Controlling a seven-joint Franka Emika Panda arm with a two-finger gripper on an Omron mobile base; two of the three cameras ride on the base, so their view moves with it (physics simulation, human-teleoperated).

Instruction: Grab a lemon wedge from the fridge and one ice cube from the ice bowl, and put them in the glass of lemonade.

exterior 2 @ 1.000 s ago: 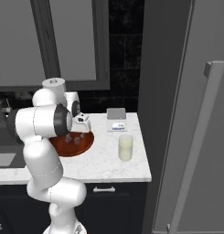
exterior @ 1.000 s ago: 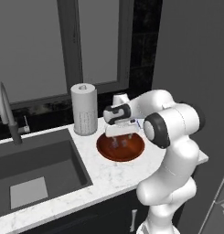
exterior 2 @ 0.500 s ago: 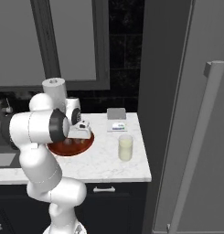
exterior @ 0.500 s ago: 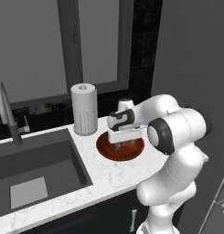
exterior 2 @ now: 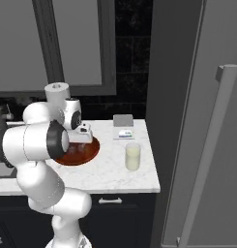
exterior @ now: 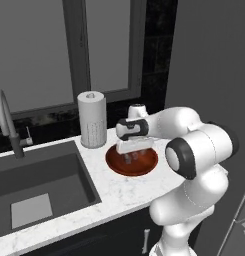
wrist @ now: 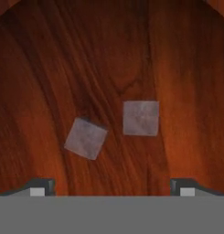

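The reddish-brown ice bowl (exterior: 144, 167) (exterior 2: 89, 154) (wrist: 109, 55) sits on the white counter. My gripper (exterior: 131, 158) (wrist: 111, 188) hangs open just above its inside, pointing straight down. Two pale ice cubes lie on the wood below the hand: one ice cube (wrist: 141, 118) sits square, the other (wrist: 86, 138) is turned at an angle. Both lie ahead of the spread fingertips (wrist: 38, 188), which touch neither. The glass of lemonade (exterior 2: 133, 156) stands to the right of the bowl, near the fridge (exterior 2: 202, 121), whose door is closed. The lemon wedge is hidden.
A white paper-towel cylinder (exterior: 91, 120) (exterior 2: 57, 94) stands behind the bowl. The dark sink (exterior: 34, 190) with its faucet (exterior: 4, 115) lies to the left. A small grey box (exterior 2: 123, 121) rests at the counter's back right. The counter ends at the fridge side.
The hand has come down from above the bowl to just over its inside. The jaws stay wide apart and nothing is held.
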